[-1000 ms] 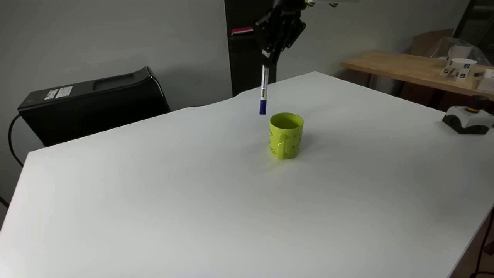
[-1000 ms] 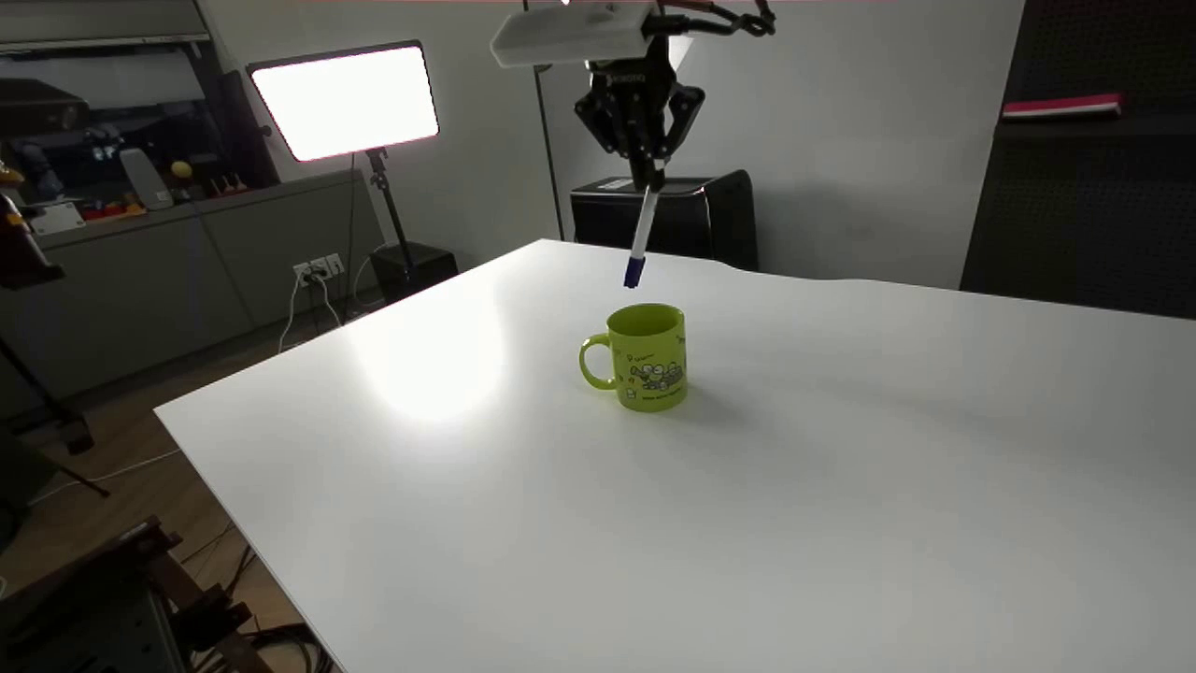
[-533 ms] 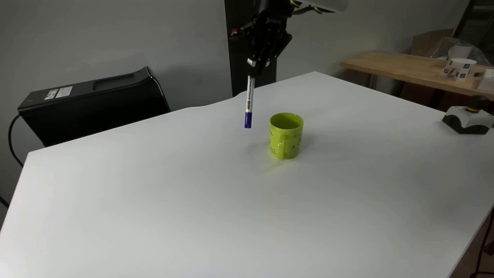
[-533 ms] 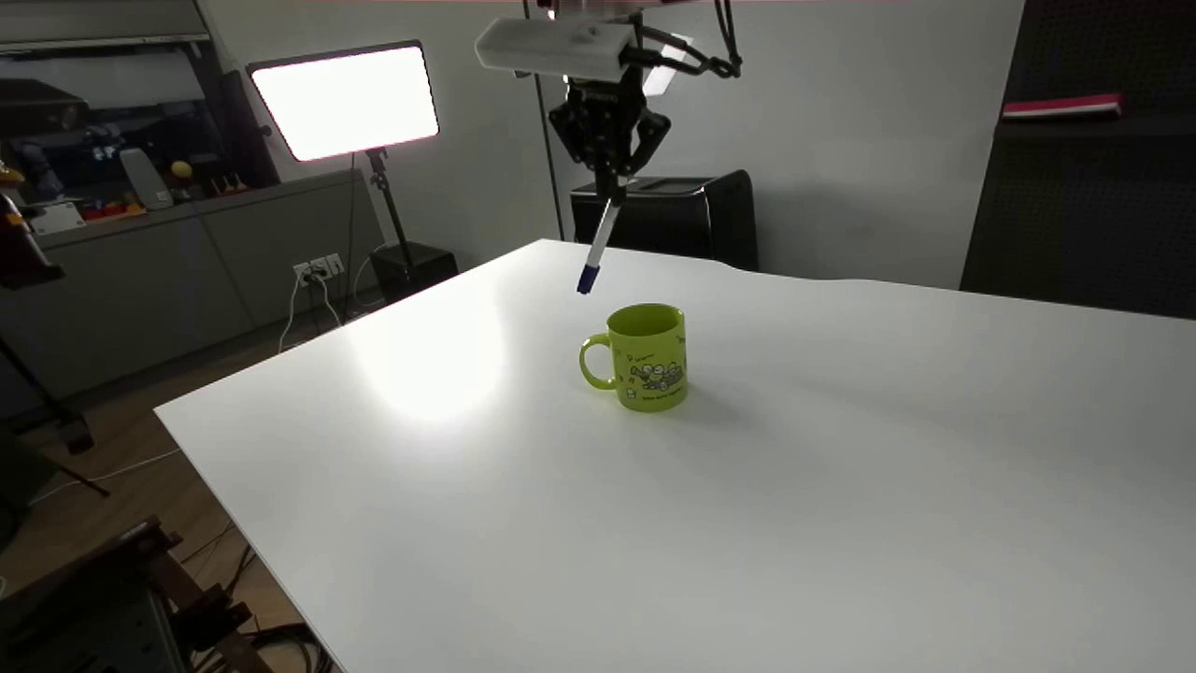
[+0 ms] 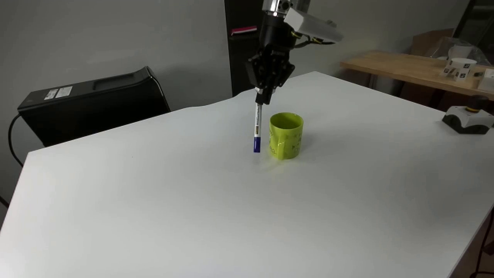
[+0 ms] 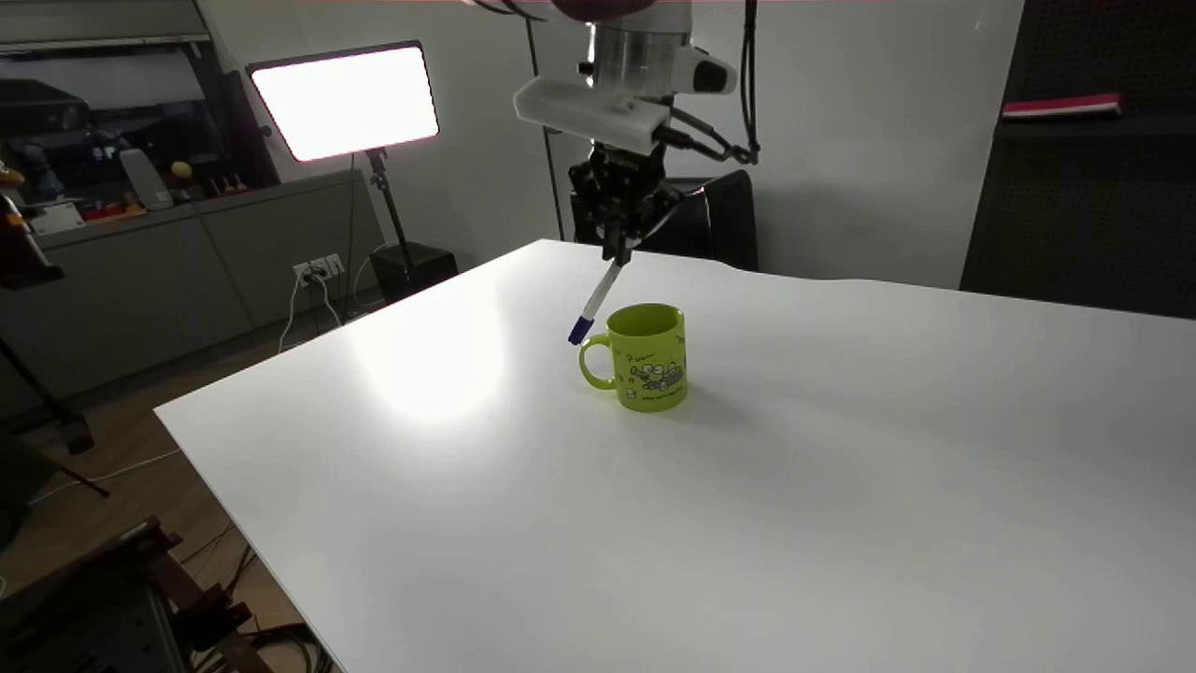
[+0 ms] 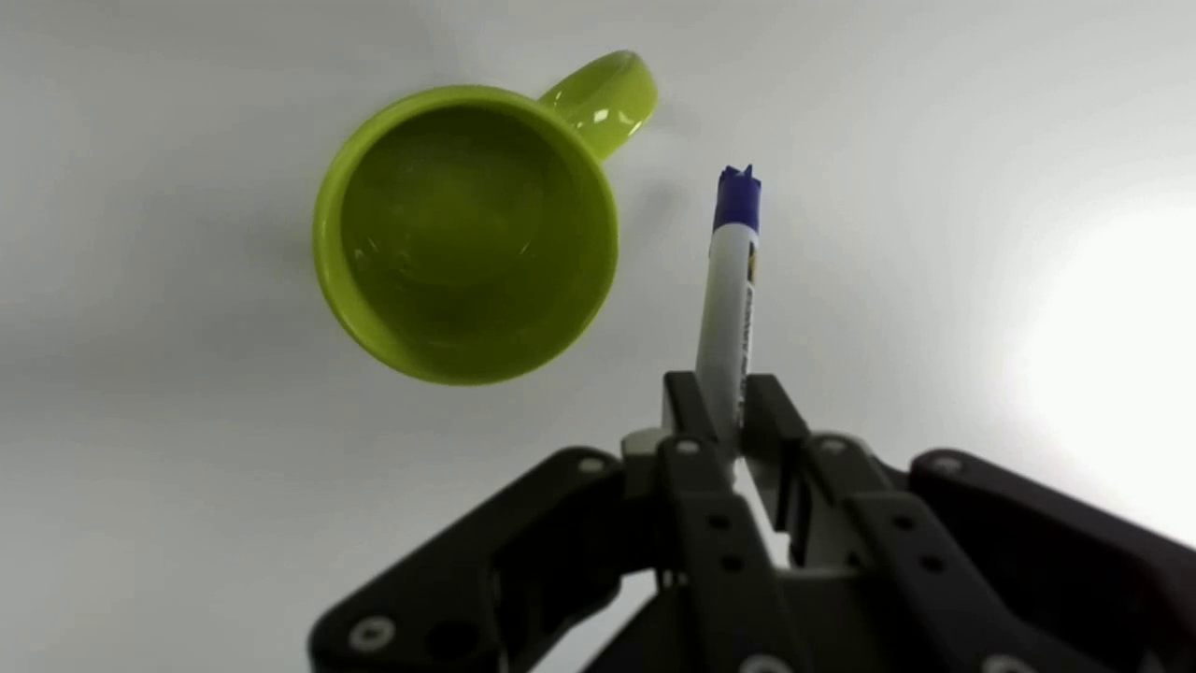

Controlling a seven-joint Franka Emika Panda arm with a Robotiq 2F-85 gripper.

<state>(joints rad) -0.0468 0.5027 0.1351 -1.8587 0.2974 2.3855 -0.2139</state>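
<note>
Black two-finger pincer pinching slim white plastic-looking marker between fingertips. Marker slanted, dark blue plastic-looking cap downward, tip just above smooth flat white desk. Marker beside glossy lime-green cylindrical ceramic-looking mug printed with cartoon figures: outside rim, apart from it in wrist view, on handle side. Mug upright on desk, open top up. Near desk edge, white-and-black box with round dark knob. Beyond desk, long black case with white labels; in an exterior view, bright rectangular light panel on black stand.
</note>
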